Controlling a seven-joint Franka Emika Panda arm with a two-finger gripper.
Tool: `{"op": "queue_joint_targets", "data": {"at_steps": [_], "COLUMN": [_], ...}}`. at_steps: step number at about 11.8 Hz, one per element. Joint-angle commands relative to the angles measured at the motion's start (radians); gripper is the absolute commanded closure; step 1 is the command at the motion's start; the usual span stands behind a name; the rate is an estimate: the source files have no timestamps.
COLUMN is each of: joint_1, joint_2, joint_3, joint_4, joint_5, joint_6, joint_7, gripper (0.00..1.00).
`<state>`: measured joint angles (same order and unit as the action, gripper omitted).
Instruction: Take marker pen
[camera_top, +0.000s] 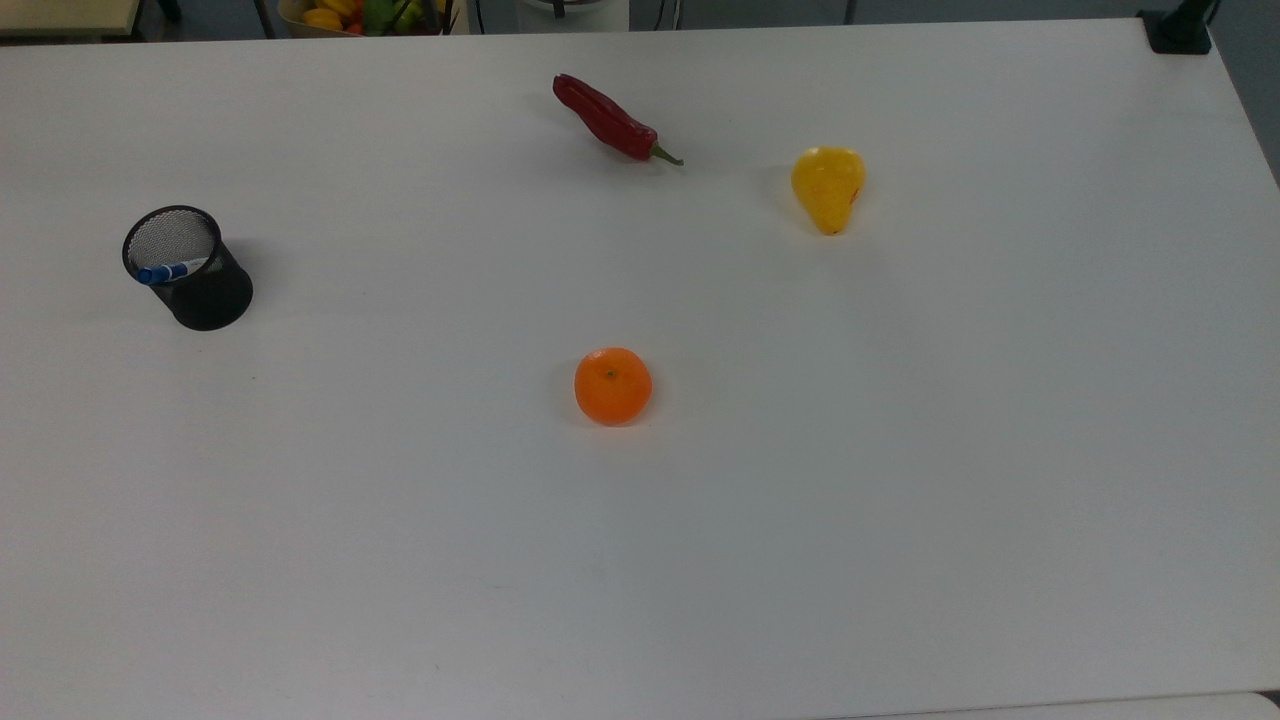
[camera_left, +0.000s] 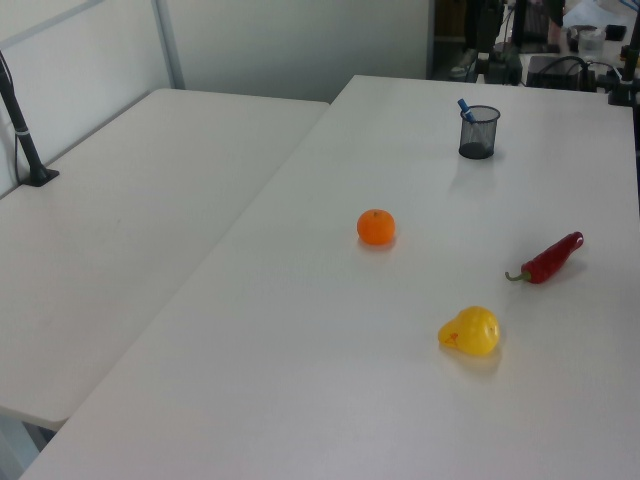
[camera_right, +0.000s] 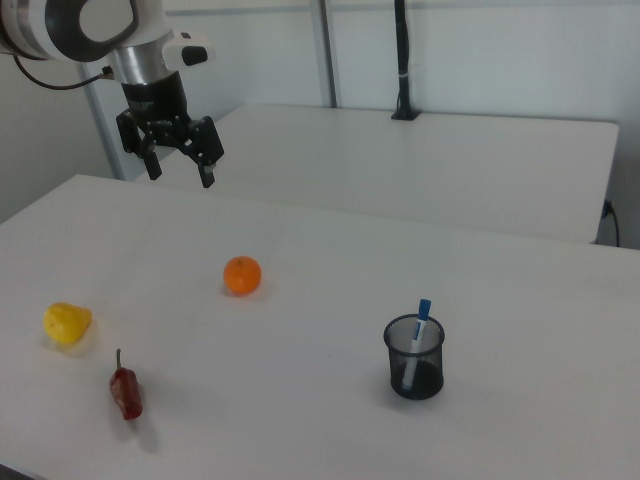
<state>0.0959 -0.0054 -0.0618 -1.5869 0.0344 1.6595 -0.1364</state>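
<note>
Your main risk is the black mesh cup (camera_right: 414, 357): it looks light, so an off-centre approach or a sideways pull could tip or drag it along with the marker pen (camera_right: 417, 335). The pen stands tilted inside the cup, blue cap up above the rim, probably leaning on the wall. Your end effector (camera_right: 179, 170) hangs high with its fingers apart, well away across the surface (camera_right: 300, 400), beyond the orange (camera_right: 242, 275).
</note>
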Motion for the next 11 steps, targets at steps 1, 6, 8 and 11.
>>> {"op": "queue_joint_targets", "data": {"at_steps": [1, 6, 8, 11], "joint_1": [0.008, -0.022, -0.022, -0.024], "joint_2": [-0.019, -0.002, 0.005, 0.007], "joint_3": [-0.016, -0.044, -0.073, -0.136], "joint_4": [-0.019, -0.022, -0.022, -0.039], "joint_5": [0.001, -0.008, -0.008, -0.013], "joint_6": [0.026, 0.176, 0.213, 0.305], "joint_7": [-0.025, -0.022, -0.023, -0.022], "gripper": [0.0, 0.0, 0.0, 0.0]}}
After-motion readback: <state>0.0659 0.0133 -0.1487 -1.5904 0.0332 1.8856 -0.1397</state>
